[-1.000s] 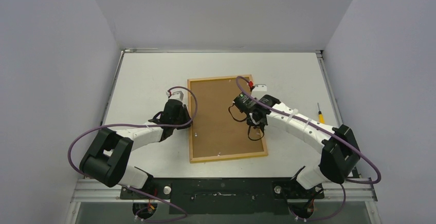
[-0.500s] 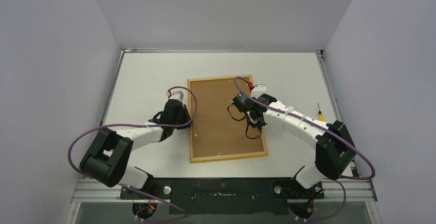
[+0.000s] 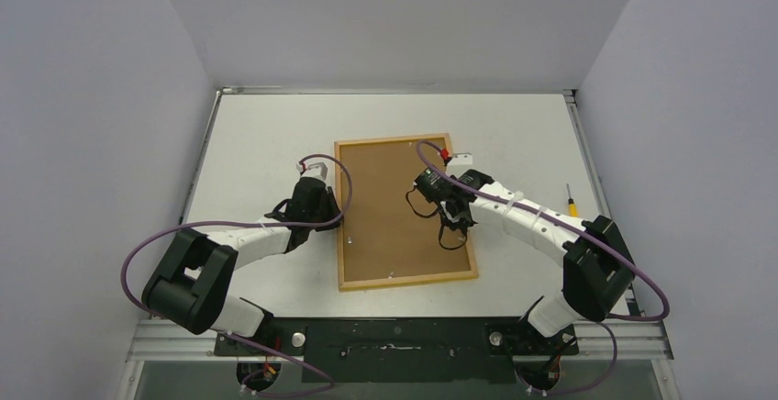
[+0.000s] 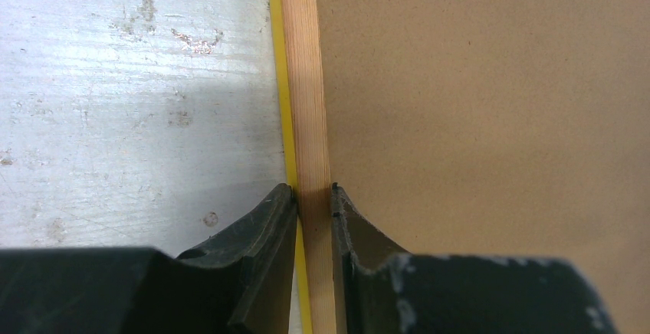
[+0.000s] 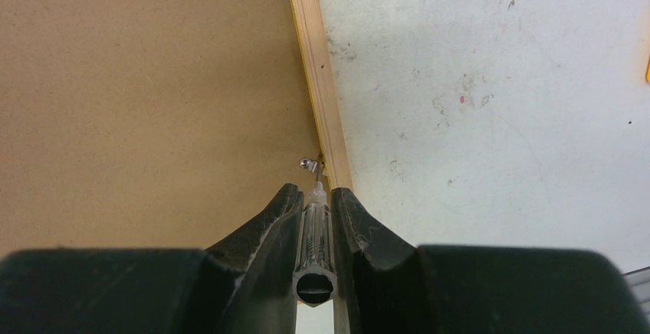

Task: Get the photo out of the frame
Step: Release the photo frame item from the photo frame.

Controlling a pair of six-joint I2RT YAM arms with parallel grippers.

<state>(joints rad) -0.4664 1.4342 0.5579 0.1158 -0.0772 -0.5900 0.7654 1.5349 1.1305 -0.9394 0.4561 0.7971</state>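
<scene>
left claw (image 4: 314, 193) pinches brown-backed wooden frame (image 4: 475, 104) rim; right claw (image 5: 314, 194) clamps clear-handled tool (image 5: 315, 230) on small metal tab (image 5: 308, 164), lower centre; a sideways push could slip the tip off.

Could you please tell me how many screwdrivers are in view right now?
2. One yellow-handled screwdriver lies on the table right of the frame; one clear-handled screwdriver is clamped in the right gripper, its tip at a metal tab. Others may be hidden.

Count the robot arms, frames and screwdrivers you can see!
Robot arms: 2, left arm, right arm
Frames: 1, the frame
Screwdrivers: 2, yellow-handled screwdriver on the table, clear-handled screwdriver in the right tool
Total: 5
</scene>
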